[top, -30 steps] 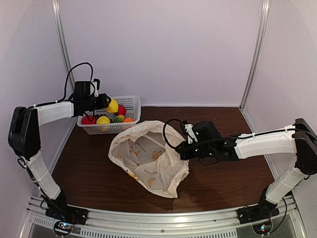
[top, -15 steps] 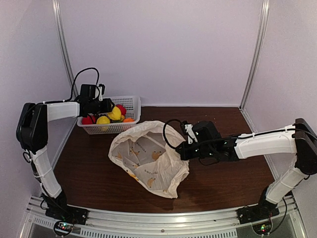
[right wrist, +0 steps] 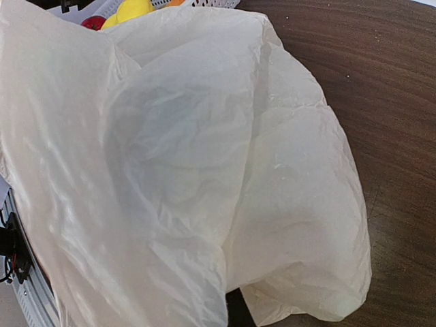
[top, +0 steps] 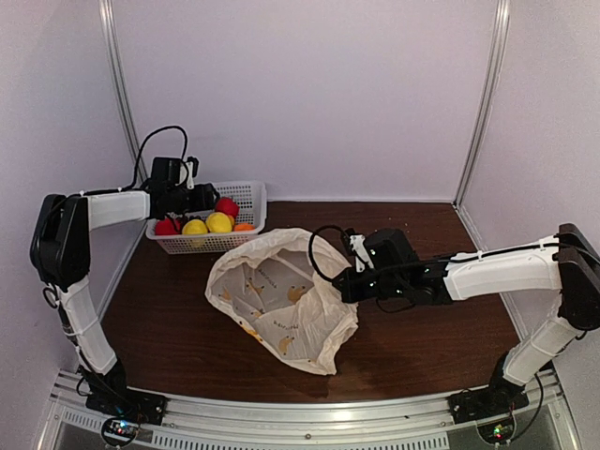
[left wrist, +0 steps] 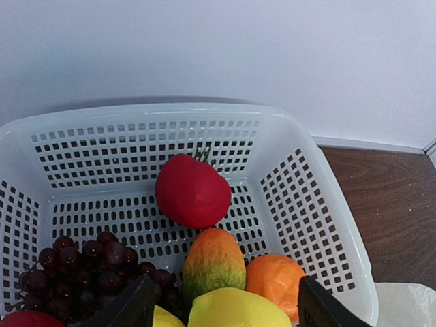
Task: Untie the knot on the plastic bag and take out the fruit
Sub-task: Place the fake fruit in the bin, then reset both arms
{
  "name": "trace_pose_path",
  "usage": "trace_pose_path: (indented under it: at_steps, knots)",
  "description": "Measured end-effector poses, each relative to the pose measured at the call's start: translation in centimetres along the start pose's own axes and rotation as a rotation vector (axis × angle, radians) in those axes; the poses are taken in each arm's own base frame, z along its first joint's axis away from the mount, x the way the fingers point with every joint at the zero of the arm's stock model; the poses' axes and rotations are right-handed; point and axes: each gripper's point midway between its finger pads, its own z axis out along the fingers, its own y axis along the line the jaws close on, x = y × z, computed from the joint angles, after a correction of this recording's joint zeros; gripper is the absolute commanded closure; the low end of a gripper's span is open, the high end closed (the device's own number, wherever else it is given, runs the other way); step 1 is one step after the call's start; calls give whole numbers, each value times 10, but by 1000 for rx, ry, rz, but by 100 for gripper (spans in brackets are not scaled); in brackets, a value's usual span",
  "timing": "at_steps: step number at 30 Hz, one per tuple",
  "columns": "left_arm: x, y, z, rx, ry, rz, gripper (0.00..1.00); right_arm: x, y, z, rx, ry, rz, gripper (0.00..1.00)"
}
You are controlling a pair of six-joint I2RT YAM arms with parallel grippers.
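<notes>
Cream film is most of what I get from the right wrist cam. The bag [right wrist: 204, 170] is draped right across the lens, so I can't tell whether the right tool [top: 343, 281] is pinching it or not. From the top view the tool sits at the bag's right rim, and my guess is it's there to keep the mouth propped open on the counter [top: 422, 347]. I can't see a knot anywhere and the mouth gapes wide, so I'm calling the untying done.

The fruit [left wrist: 193, 191] is over in the white basket [left wrist: 320, 218] at the back left. There's a red one, a yellow, an orange and an orange-green one, piled next to some dark grapes [left wrist: 95, 269]. The left tool [left wrist: 225, 300] hangs just above the pile with its fingers spread wide and gripping nothing, the yellow one right below it. Reads like the drop-off spot to me. I can't tell if anything's left in the bag, since the yellow blobs showing through the film could just be banana print.
</notes>
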Motion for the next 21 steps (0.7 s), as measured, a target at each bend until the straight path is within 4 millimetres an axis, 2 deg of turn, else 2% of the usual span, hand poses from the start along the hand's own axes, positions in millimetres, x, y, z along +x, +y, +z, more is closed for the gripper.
trace_pose_path:
  at_steps: [1, 6, 7, 12, 16, 19, 21]
  knots:
    - [1, 0, -1, 1, 6, -1, 26, 0, 0, 0, 0, 0, 0, 98]
    - [-4, -5, -14, 12, 11, -2, 24, 0, 0, 0, 1, 1, -4, 70]
    - [-8, -8, -21, 17, 1, 0, 24, 0, 0, 0, 2, 0, -8, 67]
    - [-23, -21, -66, 49, -58, -5, 20, 2, -1, 0, 2, 7, -14, 38]
    - [-21, -26, -96, 65, -80, -22, 16, 1, 1, -2, -2, 14, -32, 10]
    - [-12, -28, -111, 69, -71, -35, 10, -8, 6, -12, -15, -4, -51, 1]
    - [-6, -28, -121, 72, -61, -40, 7, -18, 9, -22, -15, -26, -63, 1]
